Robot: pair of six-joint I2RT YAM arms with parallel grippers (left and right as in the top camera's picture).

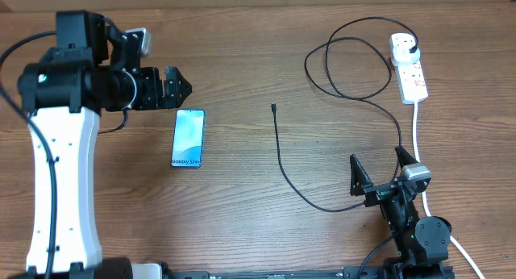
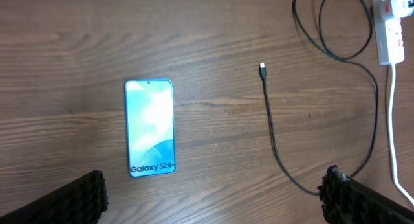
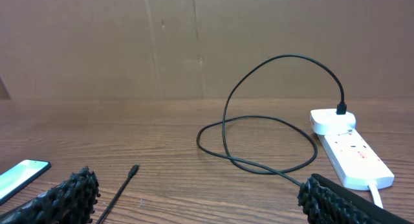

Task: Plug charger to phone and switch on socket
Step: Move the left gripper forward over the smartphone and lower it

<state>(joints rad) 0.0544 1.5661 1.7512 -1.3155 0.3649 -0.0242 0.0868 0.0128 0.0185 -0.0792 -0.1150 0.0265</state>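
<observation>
**Overhead view, left to right.** The left end effector (image 1: 179,87) hangs released, jaws spread wide and holding nothing, just up and left of the phone (image 1: 188,138). The phone lies flat and face up on the surface (image 1: 242,53), all four edges free. Bare wood separates it from the charger (image 1: 276,138), whose small connector tip points away from the camera's near side and lies well apart from the phone. The cable runs down from the tip, bends close by the right end effector (image 1: 379,172), which is likewise released and empty, then loops up to the socket (image 1: 409,65) at far right. Its black plug looks seated there. A white cord (image 1: 417,134) runs down beside the right arm.

**Progress.** The plug end appears done. The connector is not yet in the phone, and the switch position cannot be read, so both named steps seem left to do.

**Clearance.** There is open room around the tip and the phone. Near the socket, the cable loops and white cord crowd the approach.
</observation>
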